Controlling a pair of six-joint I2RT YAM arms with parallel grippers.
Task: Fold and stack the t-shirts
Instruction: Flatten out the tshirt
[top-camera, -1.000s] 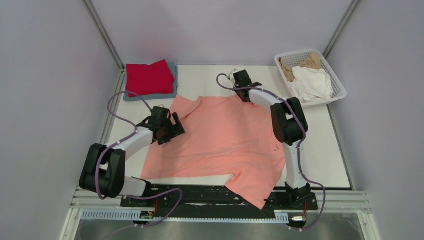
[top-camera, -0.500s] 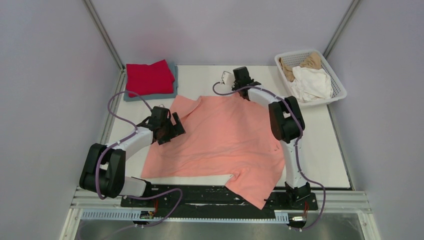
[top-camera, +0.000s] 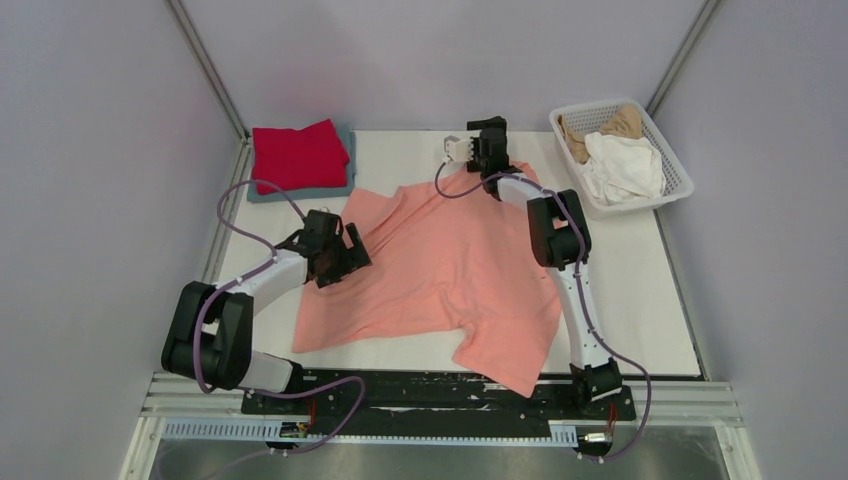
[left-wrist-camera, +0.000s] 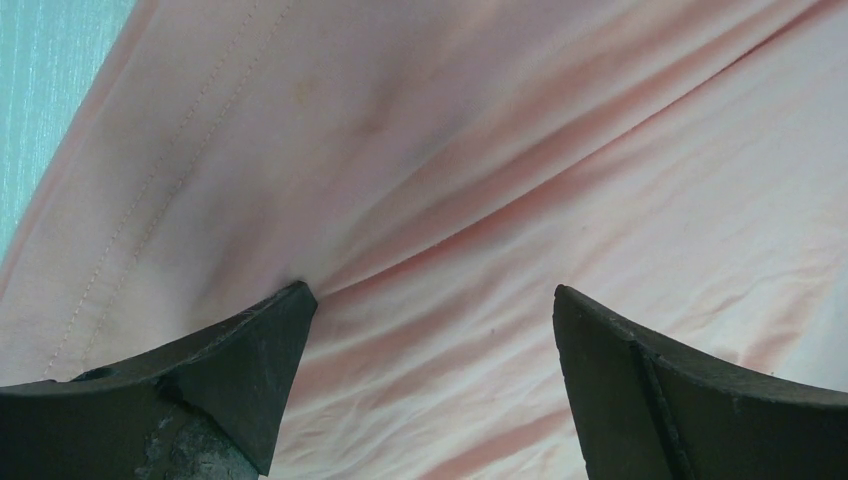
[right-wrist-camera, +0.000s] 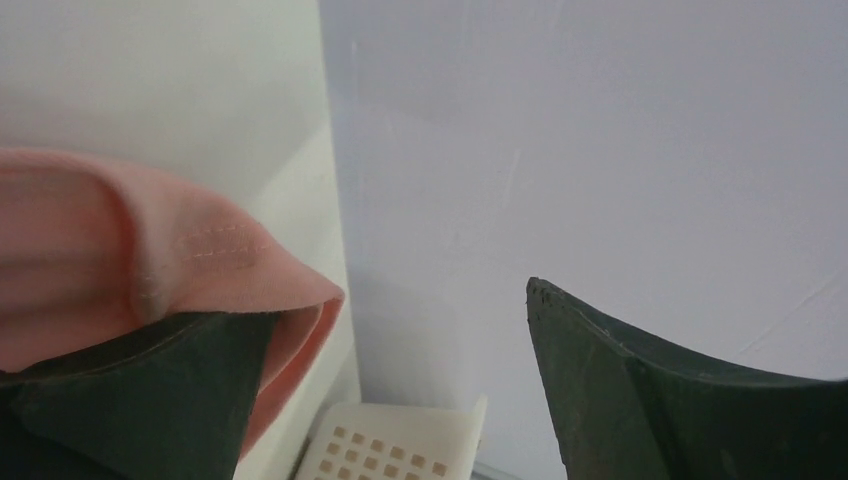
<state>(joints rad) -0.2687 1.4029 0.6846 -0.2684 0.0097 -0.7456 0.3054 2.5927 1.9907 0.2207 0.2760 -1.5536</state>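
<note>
A salmon-pink t-shirt (top-camera: 440, 270) lies spread over the middle of the table, one sleeve hanging toward the near edge. My left gripper (top-camera: 348, 258) is down on its left side; in the left wrist view its fingers stand open (left-wrist-camera: 430, 290) over wrinkled pink cloth (left-wrist-camera: 480, 180) with nothing pinched. My right gripper (top-camera: 488, 130) is at the shirt's far edge, lifted and open (right-wrist-camera: 400, 300). A hemmed fold of the pink shirt (right-wrist-camera: 150, 260) rests against its left finger only. A folded red t-shirt (top-camera: 298, 155) lies on a grey-blue one (top-camera: 262, 192) at the back left.
A white lattice basket (top-camera: 668, 160) at the back right holds a white shirt (top-camera: 620, 165) and a tan one (top-camera: 620, 122); its corner (right-wrist-camera: 400, 445) shows below my right fingers. Grey walls close in the table on three sides.
My right gripper moved toward the back and opened, letting go of the shirt's far edge. The pink shirt slid away from the near edge and bunched narrower. The left gripper stayed put.
</note>
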